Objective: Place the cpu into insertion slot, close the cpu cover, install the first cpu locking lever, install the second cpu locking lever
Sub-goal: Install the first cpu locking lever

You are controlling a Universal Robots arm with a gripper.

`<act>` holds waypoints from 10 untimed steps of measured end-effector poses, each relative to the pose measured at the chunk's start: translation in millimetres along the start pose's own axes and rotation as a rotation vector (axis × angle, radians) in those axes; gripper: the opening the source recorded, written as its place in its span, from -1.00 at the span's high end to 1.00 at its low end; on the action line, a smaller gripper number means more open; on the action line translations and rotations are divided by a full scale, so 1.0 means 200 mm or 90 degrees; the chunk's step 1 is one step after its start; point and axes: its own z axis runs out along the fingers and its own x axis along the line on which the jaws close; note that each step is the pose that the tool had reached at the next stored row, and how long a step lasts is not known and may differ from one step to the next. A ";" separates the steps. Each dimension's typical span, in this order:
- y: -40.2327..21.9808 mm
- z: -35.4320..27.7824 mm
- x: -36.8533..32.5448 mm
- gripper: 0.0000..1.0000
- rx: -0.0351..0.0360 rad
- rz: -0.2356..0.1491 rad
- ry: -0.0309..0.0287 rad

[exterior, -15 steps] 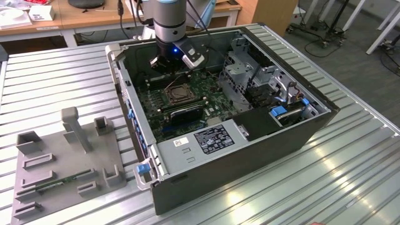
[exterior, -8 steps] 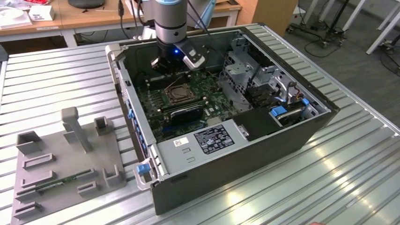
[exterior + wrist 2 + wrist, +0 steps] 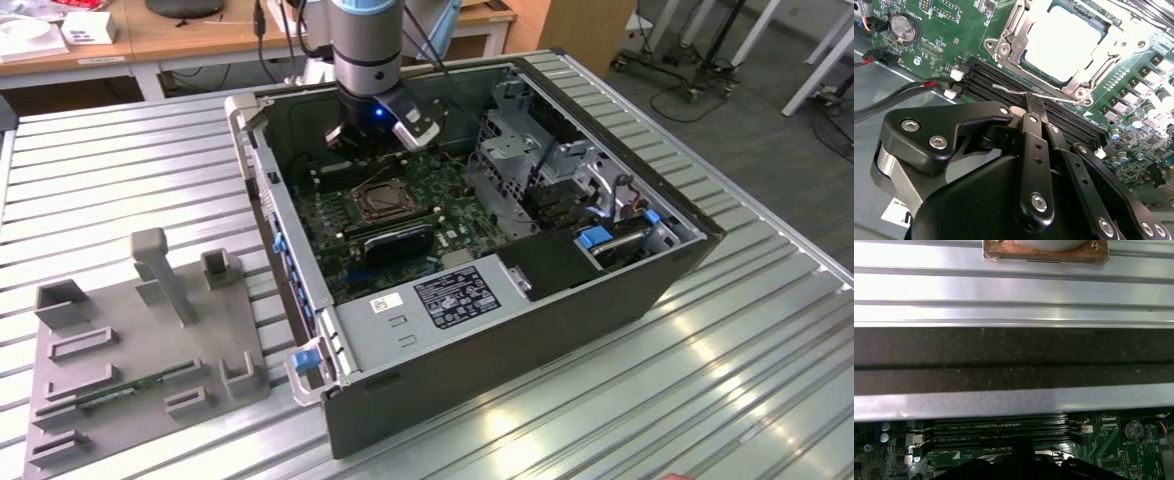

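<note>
The claw (image 3: 1032, 103) is holding its black fingers drawn almost together. In the second wrist view its tips are gripping the lever (image 3: 1006, 89), a thin bent wire lying across the memory slots (image 3: 989, 75).

That view is also showing the cpu (image 3: 1061, 42) sitting in place, its pale top glaring through the window of the cover (image 3: 1015, 31), which is lying flat around it. Farther out on the green board (image 3: 949, 20), a coin battery (image 3: 904, 27) and red-and-black cables (image 3: 909, 90) are sitting near the edge.

The first wrist view is adding what lies past the memory slots. The dark wall (image 3: 1014, 355) of the case is rising there, and beyond it the ribbed metal surface (image 3: 1014, 290) is stretching away.

The exterior view is giving the whole layout.
- **Arm and case:** the arm (image 3: 363, 40) is standing upright over the open case (image 3: 534, 330).
- **Claw and slot:** the claw is hanging at 12 o'clock from the slot (image 3: 378, 200), just above the board.
- **Inside the case:** a black block (image 3: 398, 243) is sitting at 6 o'clock from the slot, and a metal cage (image 3: 514, 150) is standing at about 2 o'clock.
- **Outside the case:** a grey fixture (image 3: 134, 340) with upright posts is lying on the surface at 8 o'clock from the case, well apart from the claw.
</note>
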 end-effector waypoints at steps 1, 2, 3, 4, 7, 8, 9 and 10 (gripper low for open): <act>0.000 0.002 0.000 0.79 0.0000 0.000 0.0000; -0.001 0.003 -0.001 0.79 0.0001 0.000 -0.0001; -0.001 0.004 -0.001 0.79 0.0001 0.000 -0.0001; -0.001 0.005 -0.001 0.79 0.0002 0.001 -0.0001; -0.001 0.007 -0.001 0.79 0.0002 0.001 -0.0002; -0.002 0.008 -0.001 0.79 0.0002 0.001 -0.0003; -0.002 0.008 -0.001 0.79 0.0001 0.001 -0.0003; -0.003 0.009 -0.001 0.79 0.0000 0.001 -0.0004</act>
